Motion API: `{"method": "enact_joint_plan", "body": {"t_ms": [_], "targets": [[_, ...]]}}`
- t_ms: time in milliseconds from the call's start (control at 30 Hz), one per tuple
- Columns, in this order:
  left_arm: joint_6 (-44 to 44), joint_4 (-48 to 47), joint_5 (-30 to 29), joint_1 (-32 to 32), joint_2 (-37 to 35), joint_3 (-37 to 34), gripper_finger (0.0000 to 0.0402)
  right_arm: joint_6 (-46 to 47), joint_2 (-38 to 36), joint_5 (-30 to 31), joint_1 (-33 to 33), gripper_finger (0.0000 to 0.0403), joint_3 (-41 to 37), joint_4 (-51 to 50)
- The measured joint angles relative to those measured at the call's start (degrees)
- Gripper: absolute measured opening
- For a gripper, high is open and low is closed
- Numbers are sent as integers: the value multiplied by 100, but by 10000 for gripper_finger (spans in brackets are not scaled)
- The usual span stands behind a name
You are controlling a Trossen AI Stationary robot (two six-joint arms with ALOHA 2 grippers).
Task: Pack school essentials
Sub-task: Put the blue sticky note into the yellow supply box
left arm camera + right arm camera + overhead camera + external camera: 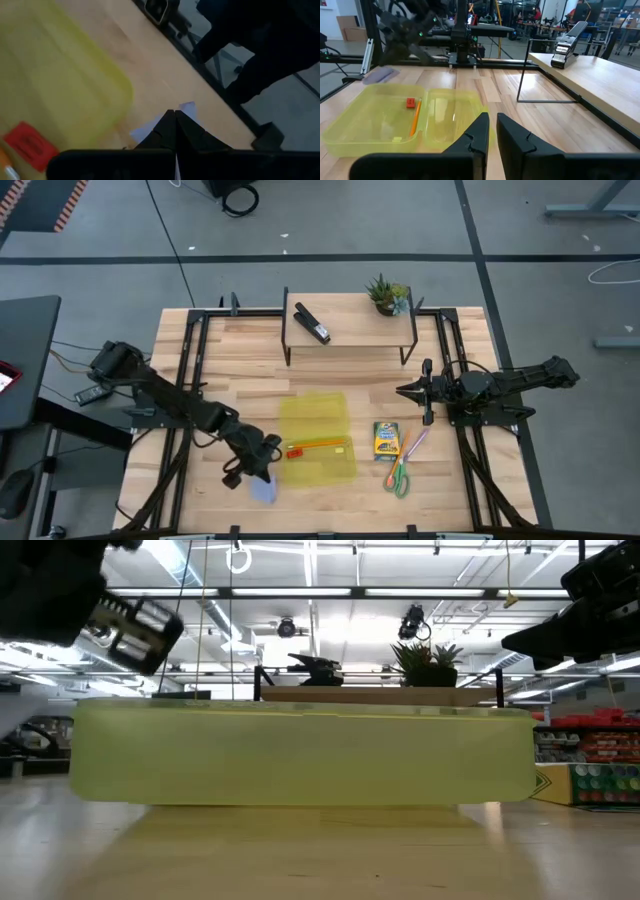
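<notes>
My left gripper (257,470) is near the table's near edge, beside the open yellow case (318,416), and is shut on the pale blue notepad (264,491). An orange pencil (320,444) and a red eraser (294,451) lie inside the case. To the right of the case, flat on the wood, are the yellow-green crayon box (386,440), the purple pen (416,444) and the green-handled scissors (398,478). My right gripper (402,391) hovers farther back on the right and touches nothing. Only a thin slit shows between its fingers (481,131). My left gripper pinches the notepad between its two fingers (165,127), coming from above and slanting toward the near edge. The fingers hide which part they have. Pale sheet (187,107) shows on both sides of the tips. The pad is clear of the table.
A raised wooden shelf (350,332) at the far side carries a black stapler (312,323) and a small potted plant (388,295). The yellow case (300,755) fills the low view. Bare wood lies between the case and the shelf.
</notes>
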Motion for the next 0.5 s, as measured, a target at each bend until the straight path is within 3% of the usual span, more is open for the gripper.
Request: {"method": "enact_joint_plan", "body": {"t_ms": [500], "targets": [[383, -2128, 386, 484, 5, 2137, 0, 1, -1, 0, 1, 42, 2, 0]]}}
